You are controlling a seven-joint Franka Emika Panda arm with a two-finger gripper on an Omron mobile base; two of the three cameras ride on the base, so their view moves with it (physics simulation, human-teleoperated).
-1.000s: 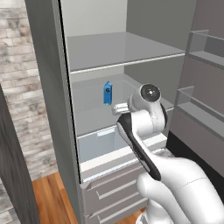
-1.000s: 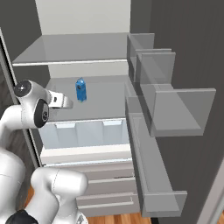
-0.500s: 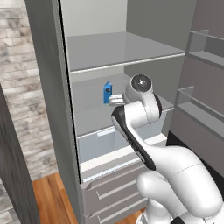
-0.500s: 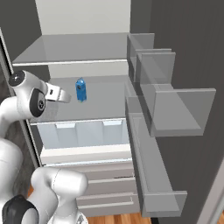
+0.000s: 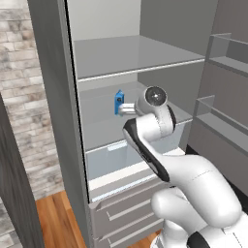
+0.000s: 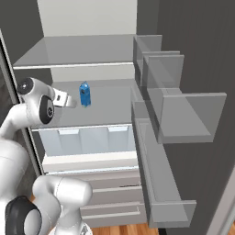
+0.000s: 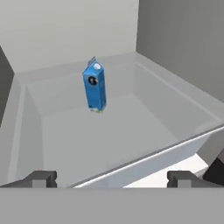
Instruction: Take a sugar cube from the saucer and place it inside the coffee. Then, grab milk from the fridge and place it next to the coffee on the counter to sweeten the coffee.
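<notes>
Standing upright on the middle shelf of the tall grey fridge [image 6: 92,50], the small blue milk carton with its gabled top [image 7: 95,87] waits towards the back, untouched. Since a second ago the arm has swung its hand up and in towards the shelf, so the two-finger gripper [image 7: 111,178] now points straight at the carton, though still well short of it. Its fingers are spread wide with nothing between them. The reach looks under way; the grasp is not yet made.
</notes>
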